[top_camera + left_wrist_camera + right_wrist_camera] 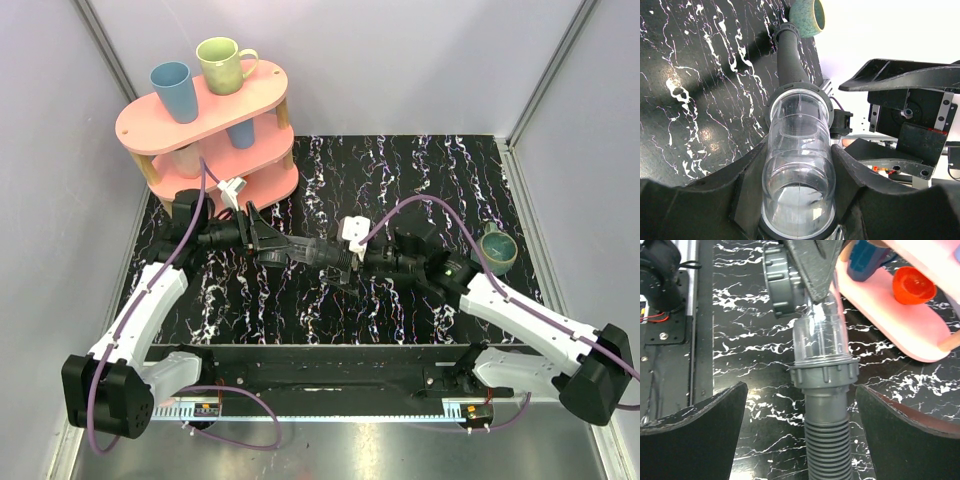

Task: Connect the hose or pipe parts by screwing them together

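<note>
Two grippers are seen, and they differ in state.

The left gripper (799, 165) is clamped on the clear fitting (800, 125). Its fingers (725, 195) press the tube from both sides at the lower centre of the left wrist view. The far end of the fitting sits in the end collar (800, 97) of the ribbed hose (789, 60). Whether the thread is fully home cannot be told. From the collar the hose runs to the top centre of that view and ends close by a teal cup (807, 15).

The right gripper (802, 405) stands wide. Its fingers (695, 435) fill the lower left and lower right corners of the right wrist view. The hose passes up between them, and there is clear space on either side of it. Neither pad touches the hose or the collar.

In the overhead view the joined parts lie at the middle of the frame on a black marbled mat (420, 180), between the two grippers. A pink three-tier shelf (200, 130) stands in the upper left. It carries a blue cup (172, 90) and a green mug (225, 65) on its top tier.
</note>
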Tool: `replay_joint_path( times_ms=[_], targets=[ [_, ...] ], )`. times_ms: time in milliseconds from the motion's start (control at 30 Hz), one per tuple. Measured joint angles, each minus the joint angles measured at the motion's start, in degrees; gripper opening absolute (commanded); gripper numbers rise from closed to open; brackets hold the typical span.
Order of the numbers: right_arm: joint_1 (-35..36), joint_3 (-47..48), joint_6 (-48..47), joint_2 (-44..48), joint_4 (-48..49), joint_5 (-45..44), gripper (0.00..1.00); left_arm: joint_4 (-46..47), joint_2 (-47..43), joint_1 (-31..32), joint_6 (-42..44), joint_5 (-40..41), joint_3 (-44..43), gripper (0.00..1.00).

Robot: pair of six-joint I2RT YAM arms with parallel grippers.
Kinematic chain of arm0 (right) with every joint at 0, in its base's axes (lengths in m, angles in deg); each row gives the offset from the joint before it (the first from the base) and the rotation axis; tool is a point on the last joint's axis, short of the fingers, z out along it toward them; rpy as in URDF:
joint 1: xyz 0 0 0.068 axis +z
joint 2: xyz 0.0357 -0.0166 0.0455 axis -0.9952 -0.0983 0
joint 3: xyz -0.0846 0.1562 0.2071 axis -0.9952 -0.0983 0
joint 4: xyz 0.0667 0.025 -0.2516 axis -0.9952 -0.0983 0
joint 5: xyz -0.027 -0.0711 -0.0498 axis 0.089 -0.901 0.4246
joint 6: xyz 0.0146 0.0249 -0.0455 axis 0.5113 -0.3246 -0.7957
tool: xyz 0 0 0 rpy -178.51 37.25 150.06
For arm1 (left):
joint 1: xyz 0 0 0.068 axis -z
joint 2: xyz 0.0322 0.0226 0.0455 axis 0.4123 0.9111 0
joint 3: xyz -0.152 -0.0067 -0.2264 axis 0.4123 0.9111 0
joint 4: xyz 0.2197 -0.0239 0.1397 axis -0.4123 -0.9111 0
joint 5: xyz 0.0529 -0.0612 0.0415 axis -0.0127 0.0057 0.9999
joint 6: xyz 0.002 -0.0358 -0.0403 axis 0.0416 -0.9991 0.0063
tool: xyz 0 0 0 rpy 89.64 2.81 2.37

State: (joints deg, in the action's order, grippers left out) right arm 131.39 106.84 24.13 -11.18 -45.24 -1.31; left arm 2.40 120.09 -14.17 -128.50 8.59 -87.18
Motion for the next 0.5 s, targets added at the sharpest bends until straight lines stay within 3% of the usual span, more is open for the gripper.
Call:
replay_joint_path(
  times_ms=[500],
  targets=[
    [0.11, 2.49, 1.70, -7.26, 2.82, 6.43, 0.98, -0.46, 0.00, -0.72, 0.09, 1.01, 0.02, 0.00]
  ],
)
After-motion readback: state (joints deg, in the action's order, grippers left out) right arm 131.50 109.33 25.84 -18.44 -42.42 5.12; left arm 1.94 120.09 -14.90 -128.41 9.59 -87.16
